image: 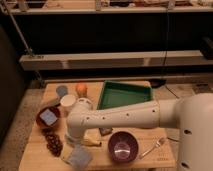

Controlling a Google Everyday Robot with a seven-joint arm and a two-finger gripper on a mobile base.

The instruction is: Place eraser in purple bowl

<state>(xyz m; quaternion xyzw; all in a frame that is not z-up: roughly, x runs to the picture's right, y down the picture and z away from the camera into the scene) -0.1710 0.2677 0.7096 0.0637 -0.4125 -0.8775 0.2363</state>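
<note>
The purple bowl (123, 146) stands upright near the front edge of the wooden surface (37, 155), right of the middle. It is round and deep, dark purple-maroon outside, with a paler, glossy inside. The tool (76, 141) hangs low over the surface to the bowl's left, apart from it. Which object is the eraser cannot be told.

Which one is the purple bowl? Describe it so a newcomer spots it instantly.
On the wooden table, look at the near edge, below the green tray. The purple bowl sits there, fork to its right, the gripper low over the table to its left. Unlike the reddish-brown bowl at the table's left, which holds a bluish square, it is dark purple with a glossy paler inside.
</note>
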